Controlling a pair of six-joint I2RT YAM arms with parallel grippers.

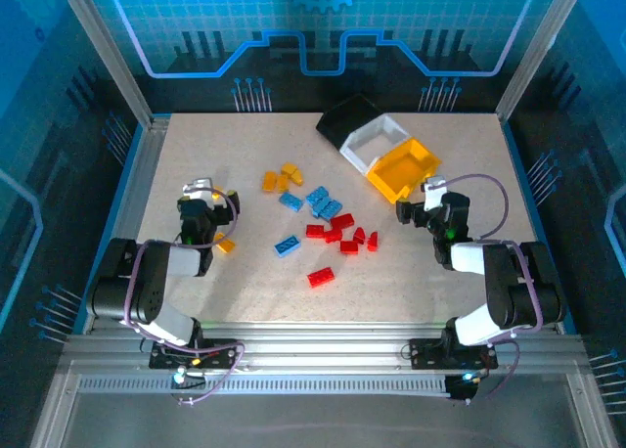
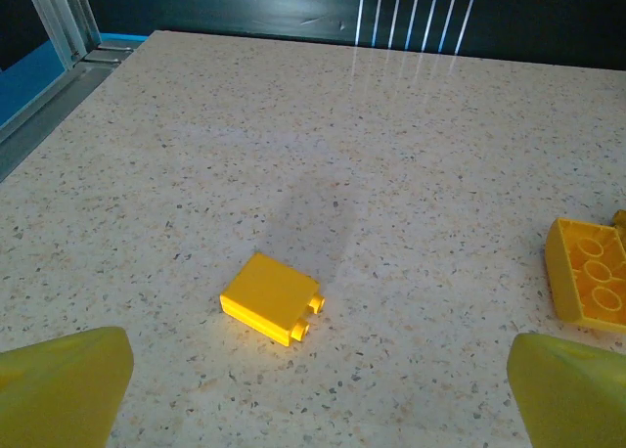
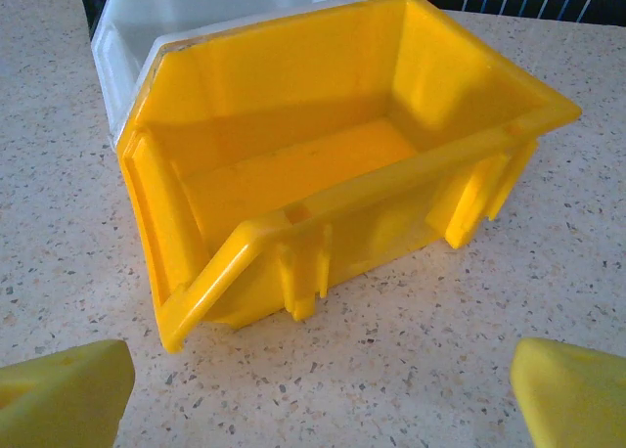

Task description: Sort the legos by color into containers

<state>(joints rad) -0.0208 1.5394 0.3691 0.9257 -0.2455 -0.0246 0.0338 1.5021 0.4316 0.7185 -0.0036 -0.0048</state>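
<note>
over at the far right, 3 bins touch in a diagonal row: black bin (image 1: 344,115), white bin (image 1: 364,151), and yellow bin (image 3: 391,189) nearest, its inside bare. legos (image 1: 323,218) lie loose mid-table, 2 orange bricks (image 2: 269,296) by the left gripper (image 2: 318,389). left gripper and right gripper (image 3: 323,399) are both spread wide, holding nothing.

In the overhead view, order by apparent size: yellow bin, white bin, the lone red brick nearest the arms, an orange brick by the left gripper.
Largest: yellow bin and white bin, alike and overlapping, so unranked.
Then red brick.
Smallest: orange brick.
</note>
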